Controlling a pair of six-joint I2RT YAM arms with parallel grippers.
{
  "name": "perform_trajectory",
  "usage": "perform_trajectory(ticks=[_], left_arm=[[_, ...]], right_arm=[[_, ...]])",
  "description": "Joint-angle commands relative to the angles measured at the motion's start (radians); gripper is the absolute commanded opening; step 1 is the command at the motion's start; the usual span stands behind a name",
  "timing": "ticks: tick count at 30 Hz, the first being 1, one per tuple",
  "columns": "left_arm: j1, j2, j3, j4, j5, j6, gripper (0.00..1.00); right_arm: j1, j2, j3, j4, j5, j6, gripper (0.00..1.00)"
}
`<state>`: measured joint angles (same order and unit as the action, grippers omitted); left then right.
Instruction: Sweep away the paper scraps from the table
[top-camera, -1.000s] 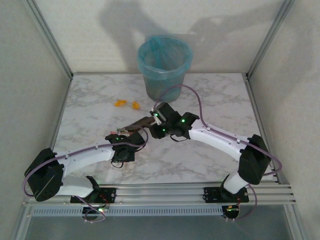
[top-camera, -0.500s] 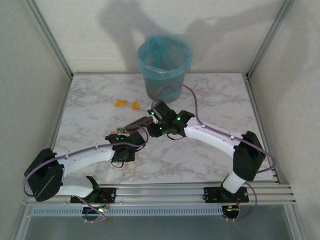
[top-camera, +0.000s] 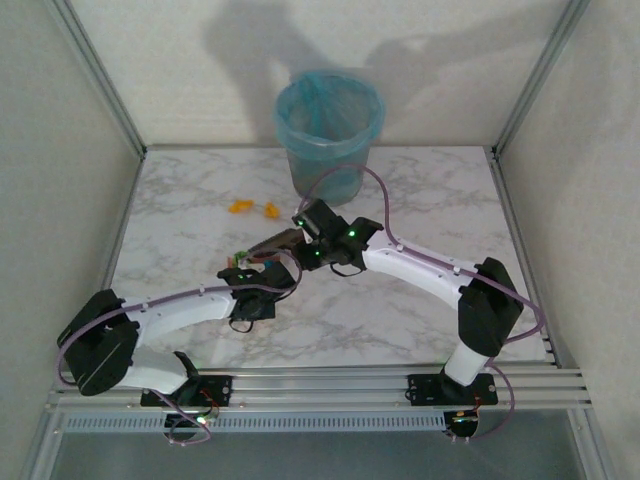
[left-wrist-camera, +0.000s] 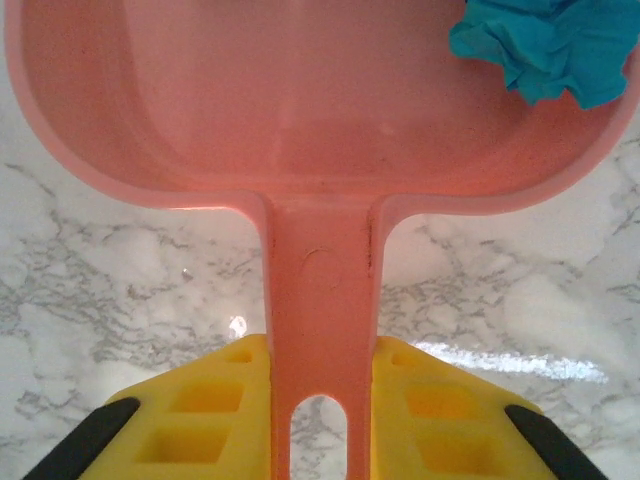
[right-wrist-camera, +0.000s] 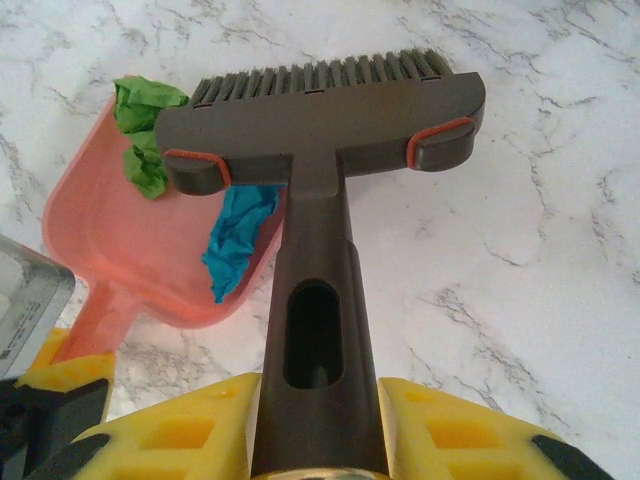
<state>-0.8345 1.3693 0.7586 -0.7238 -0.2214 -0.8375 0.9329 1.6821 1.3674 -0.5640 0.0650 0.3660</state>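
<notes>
Sweep partly complete.
Left hand clamps dustpan, right hand clamps brush; blue scrap and green scraps collected; two orange scraps left on worktop.

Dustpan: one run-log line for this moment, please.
left gripper: shut on dustpan | right gripper: shut on brush | in dustpan: blue scrap, green scrap | on table: orange scraps

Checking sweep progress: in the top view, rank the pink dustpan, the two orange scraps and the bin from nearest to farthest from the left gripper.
1. Pink dustpan: held in the left gripper, just ahead of it.
2. Orange scraps: farther back, slightly left.
3. Bin: at the back, near the middle.
</notes>
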Motion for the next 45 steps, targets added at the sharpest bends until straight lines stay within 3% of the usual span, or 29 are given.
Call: perform_trajectory(ticks=[1, 19, 26, 31, 37, 40, 45], left_arm=[[-0.007, 0.016, -0.011, 0.046, -0.063, 0.005, 0.0], [-0.052, -0.065, -0.045, 0.232, -0.166, 0.059, 0.0], [-0.067, -0.097, -0.043, 0.257, -0.215, 0.069, 0.0], [-0.076, -0.104, -0.024, 0.251, -0.226, 0.076, 0.0], [-0.083, -0.115, 0.042, 0.207, -0.206, 0.084, 0.0], [-0.083, -0.121, 0.103, 0.175, -0.171, 0.09, 0.0], [-0.083, -0.058, 0.3, 0.061, -0.13, 0.095, 0.0]], right_arm=[[-0.007, -0.064, -0.025, 0.015, 0.05, -0.01, 0.0], [-0.026, -0.343, -0.193, 0.001, 0.195, 0.0, 0.0], [-0.049, -0.523, -0.337, 0.082, 0.285, 0.061, 0.0], [-0.076, -0.655, -0.414, 0.124, 0.277, 0.092, 0.0], [-0.112, -0.729, -0.489, 0.13, 0.371, 0.124, 0.0], [-0.117, -0.743, -0.587, 0.216, 0.399, 0.139, 0.0], [-0.117, -0.723, -0.691, 0.324, 0.446, 0.184, 0.0]])
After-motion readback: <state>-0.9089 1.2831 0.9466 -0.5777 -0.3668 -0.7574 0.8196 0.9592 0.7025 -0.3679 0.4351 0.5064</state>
